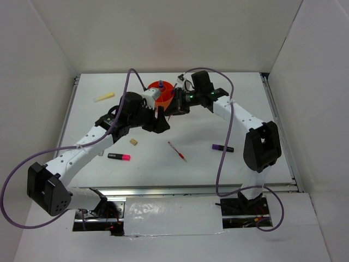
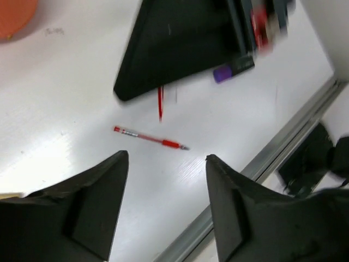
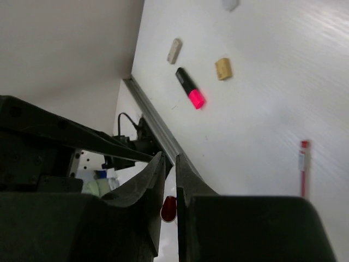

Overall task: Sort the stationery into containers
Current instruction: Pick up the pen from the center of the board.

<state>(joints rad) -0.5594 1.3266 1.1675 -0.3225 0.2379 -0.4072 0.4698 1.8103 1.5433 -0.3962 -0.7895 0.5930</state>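
The orange pot [image 1: 163, 94] stands at the back centre, with something blue sticking up inside it; its edge shows in the left wrist view [image 2: 13, 16]. My right gripper [image 1: 175, 107] [image 3: 169, 159] is beside the pot, shut on a thin red pen [image 3: 169, 207] that hangs below it [image 2: 160, 103]. My left gripper [image 1: 162, 126] [image 2: 166, 155] is open and empty above the table. A second red pen [image 1: 177, 151] [image 2: 150, 137] [image 3: 304, 169] lies on the table just ahead of it.
A purple-black marker [image 1: 222, 148] [image 2: 233, 69] lies at the right. A pink-black highlighter [image 1: 119, 156] [image 3: 190, 88] and a tan eraser [image 1: 133, 142] [image 3: 223, 69] lie at the left, a paler eraser [image 3: 174, 51] beyond. A yellow stick [image 1: 104, 97] lies at the back left. White walls enclose the table.
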